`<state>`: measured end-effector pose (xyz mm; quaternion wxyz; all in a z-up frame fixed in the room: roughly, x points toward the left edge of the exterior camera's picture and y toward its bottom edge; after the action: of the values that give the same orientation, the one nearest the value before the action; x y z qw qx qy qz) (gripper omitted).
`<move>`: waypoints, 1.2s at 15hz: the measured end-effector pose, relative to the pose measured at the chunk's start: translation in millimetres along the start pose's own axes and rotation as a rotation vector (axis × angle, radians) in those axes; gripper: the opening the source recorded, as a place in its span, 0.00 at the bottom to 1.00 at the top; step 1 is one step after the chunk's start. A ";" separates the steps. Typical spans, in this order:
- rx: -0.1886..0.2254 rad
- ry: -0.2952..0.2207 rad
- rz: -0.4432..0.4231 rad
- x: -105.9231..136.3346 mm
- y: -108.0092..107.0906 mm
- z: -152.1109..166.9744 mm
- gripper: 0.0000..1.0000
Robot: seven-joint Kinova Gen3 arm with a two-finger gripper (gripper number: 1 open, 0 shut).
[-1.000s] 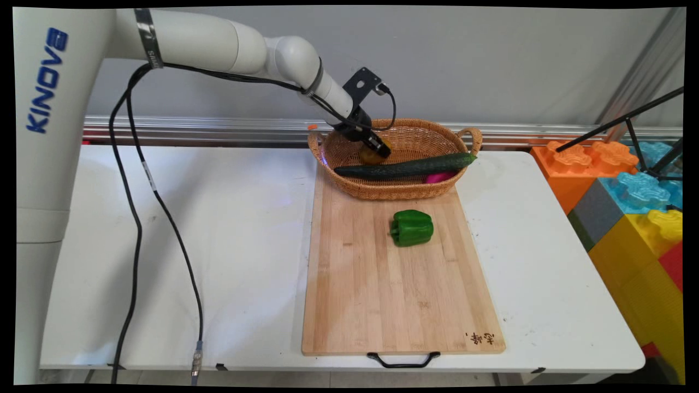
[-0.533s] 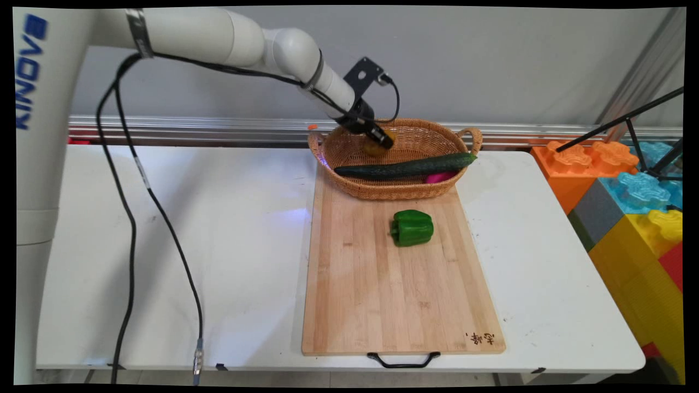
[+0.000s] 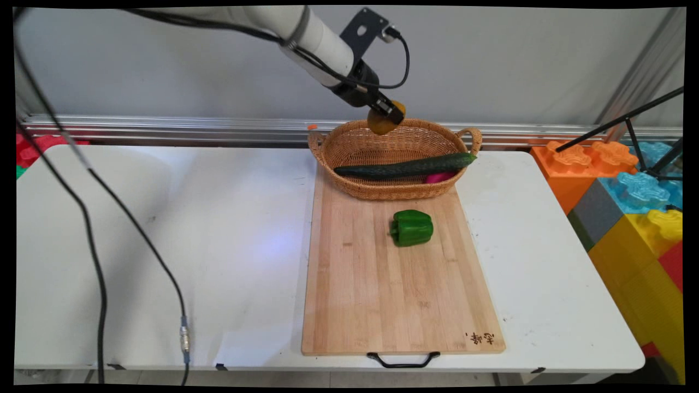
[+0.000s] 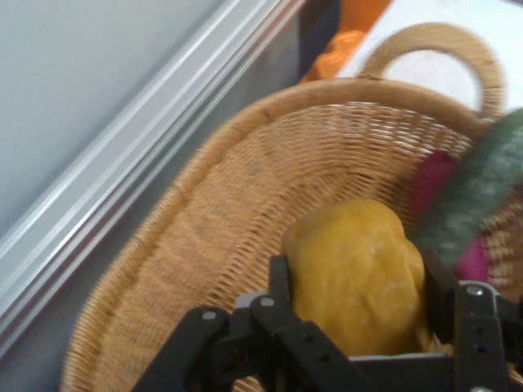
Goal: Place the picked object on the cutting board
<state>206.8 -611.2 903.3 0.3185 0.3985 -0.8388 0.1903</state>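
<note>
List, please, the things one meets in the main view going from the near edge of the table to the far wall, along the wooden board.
Board's black handle → cutting board → green pepper → cucumber lying across the wicker basket → pincer shut on a yellow pepper, raised above the basket's far rim.

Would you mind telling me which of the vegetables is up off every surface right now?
The yellow pepper, shut in the gripper above the wicker basket. The cucumber lies in the basket; the green pepper rests on the cutting board.

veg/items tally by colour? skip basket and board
Green: 2, cucumber in the basket, pepper on the board
Yellow: 1, yellow pepper held in the hand
Pink: 1, pink item under the cucumber
Total: 4
</note>
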 end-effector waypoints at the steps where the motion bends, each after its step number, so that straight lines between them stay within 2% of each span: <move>1: -0.021 -0.010 0.010 -0.5 10.2 -14.5 0.00; 5: -0.125 -0.076 0.056 -24.4 44.2 -55.7 0.00; 8: -0.176 -0.118 0.101 -50.4 58.5 -67.2 0.00; 12: -0.204 -0.170 0.158 -90.9 67.1 -58.6 0.00; 15: -0.197 -0.202 0.194 -125.5 69.4 -38.2 0.00; 18: -0.194 -0.215 0.213 -145.8 72.8 -19.7 0.00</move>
<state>226.8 -475.7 812.8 0.2423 0.2930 -0.9198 0.0973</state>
